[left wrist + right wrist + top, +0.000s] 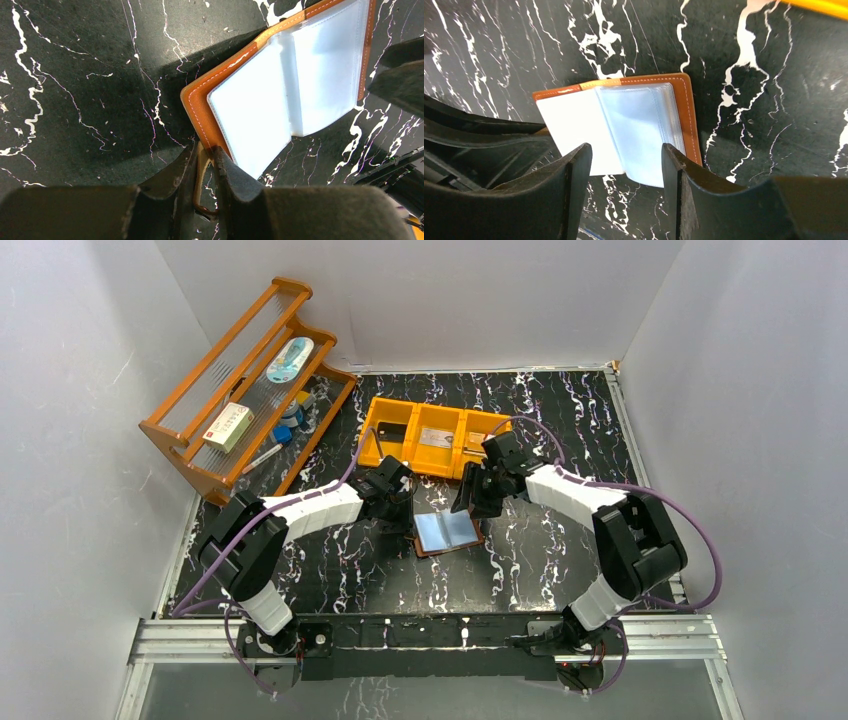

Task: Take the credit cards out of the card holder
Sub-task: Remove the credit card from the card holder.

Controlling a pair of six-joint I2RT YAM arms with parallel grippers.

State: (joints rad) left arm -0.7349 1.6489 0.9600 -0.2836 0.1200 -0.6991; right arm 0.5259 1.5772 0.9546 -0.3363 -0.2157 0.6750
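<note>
The card holder [447, 532] lies open on the black marbled table, its brown leather cover underneath and its pale-blue clear pockets [280, 85] facing up. My left gripper [206, 152] is shut on a leather tab at the holder's left edge [405, 515]. My right gripper [626, 155] hovers open just above the pockets' far edge, and nothing is between its fingers [475, 502]. No card shows inside the pockets. Flat credit cards lie in the orange bin: a black one [392, 430], a silvery one [436, 437] and a tan one [476, 440].
The orange three-compartment bin [418, 468] stands just behind the holder, close to both wrists. A wooden rack [245, 390] at the back left holds a white-and-red box [228, 426] and small items. Grey walls close in three sides.
</note>
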